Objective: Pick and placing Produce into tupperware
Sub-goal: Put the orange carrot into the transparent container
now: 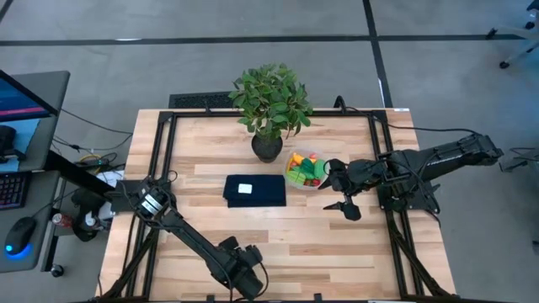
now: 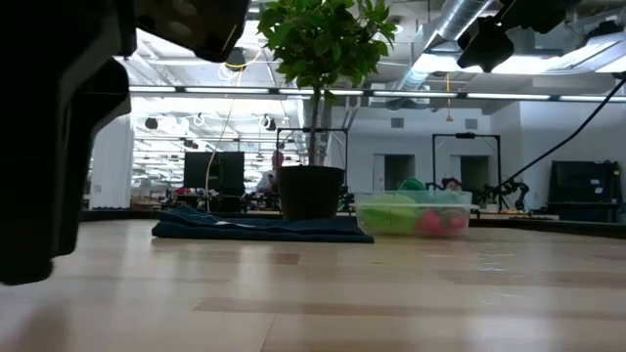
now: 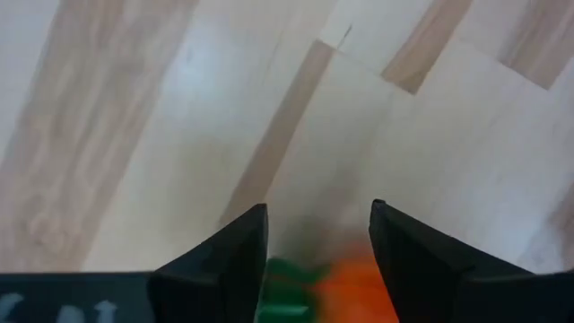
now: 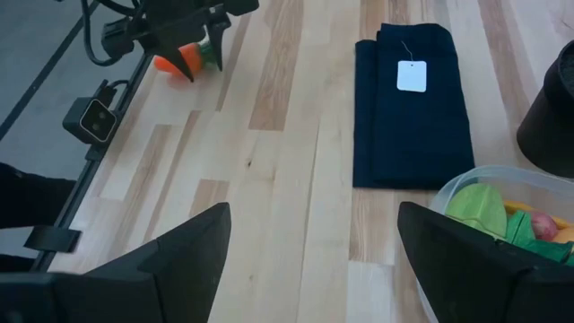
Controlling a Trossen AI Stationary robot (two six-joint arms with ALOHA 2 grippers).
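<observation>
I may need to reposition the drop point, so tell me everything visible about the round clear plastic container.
The round clear plastic container sits upright and lidless on the wooden table, right of the dark blue folded cloth and beside the black plant pot. Its see-through walls show green, yellow and red toy produce piled inside. The open right gripper hovers at its right side.

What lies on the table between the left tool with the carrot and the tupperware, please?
The folded dark blue cloth lies partway between the left tool, over the carrot, and the tupperware; the right wrist view shows it.

A clear round tupperware [image 1: 305, 169] holds green, yellow and red produce [image 4: 502, 215]; an orange carrot [image 4: 176, 60], seemingly gripped, lies apart.
</observation>
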